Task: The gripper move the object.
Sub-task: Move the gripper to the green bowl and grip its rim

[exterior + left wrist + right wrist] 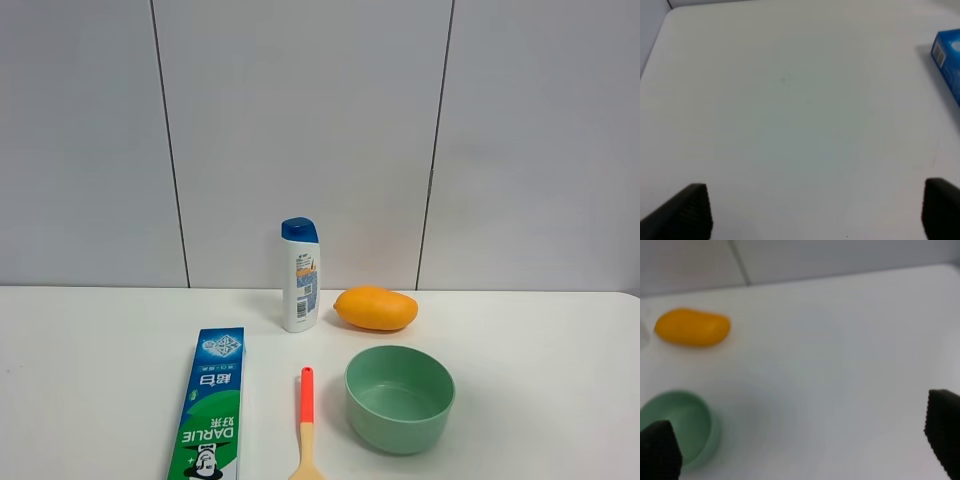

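**Fig.** Desk (90,360) scene, ext. high view plus both wrist views.

**Object:** pale green bowl (400,398), upright and empty, on the desk right of centre. It sits just in front of the mango (376,308), not touching it.

**Other items:** shampoo bottle (299,275) stands upright just left of the mango. Orange-handled spoon (306,425) lies between the bowl and the toothpaste box (210,405) (box flat, long axis running front to back).

**Left gripper** (815,212): jaws spread wide, nothing btwn them, over bare desk, w/ a blue box end at the frame's edge.

**Right gripper** (801,440): jaws likewise wide apart, holding nothing. One fingertip overlaps the bowl's rim in the wrist view; they do not touch. The mango lies beyond the bowl.
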Robot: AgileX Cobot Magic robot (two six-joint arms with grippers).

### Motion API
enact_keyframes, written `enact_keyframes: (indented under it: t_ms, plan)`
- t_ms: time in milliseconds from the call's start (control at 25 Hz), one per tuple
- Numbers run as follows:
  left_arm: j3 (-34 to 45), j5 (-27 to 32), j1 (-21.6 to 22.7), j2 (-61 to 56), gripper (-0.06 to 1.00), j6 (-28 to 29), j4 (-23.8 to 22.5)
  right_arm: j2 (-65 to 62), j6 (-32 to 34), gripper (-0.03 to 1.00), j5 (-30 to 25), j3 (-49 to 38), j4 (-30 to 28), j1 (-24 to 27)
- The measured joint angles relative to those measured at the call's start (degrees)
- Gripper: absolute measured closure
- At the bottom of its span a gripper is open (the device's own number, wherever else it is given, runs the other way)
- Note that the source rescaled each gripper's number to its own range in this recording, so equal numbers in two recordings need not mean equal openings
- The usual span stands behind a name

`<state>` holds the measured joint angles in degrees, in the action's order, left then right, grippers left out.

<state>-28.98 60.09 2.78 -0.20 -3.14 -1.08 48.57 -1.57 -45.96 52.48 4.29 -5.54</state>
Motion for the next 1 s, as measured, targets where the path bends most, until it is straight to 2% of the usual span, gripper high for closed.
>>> enact_keyframes:
  t_ms: [160,240,360,600,1000]
  plan:
    - [0.0,0.0,0.0,0.0,-0.06,0.0,0.0,10.53,0.76,-0.03,3.19,0.0,0.63,-9.04]
    - [0.0,0.0,0.0,0.0,-0.06,0.0,0.07,15.39,3.19,-0.03,5.83,0.0,1.4,-11.31]
    - [0.0,0.0,0.0,0.0,-0.06,0.0,0.01,21.82,8.29,-0.03,7.27,0.0,1.45,-12.1]
    - [0.0,0.0,0.0,0.0,-0.06,0.0,0.01,32.34,16.52,-0.02,5.69,0.0,-3.15,-12.17]
    - [0.0,0.0,0.0,0.0,-0.06,0.0,0.01,44.44,18.38,-0.01,13.07,0.0,-2.87,-13.33]
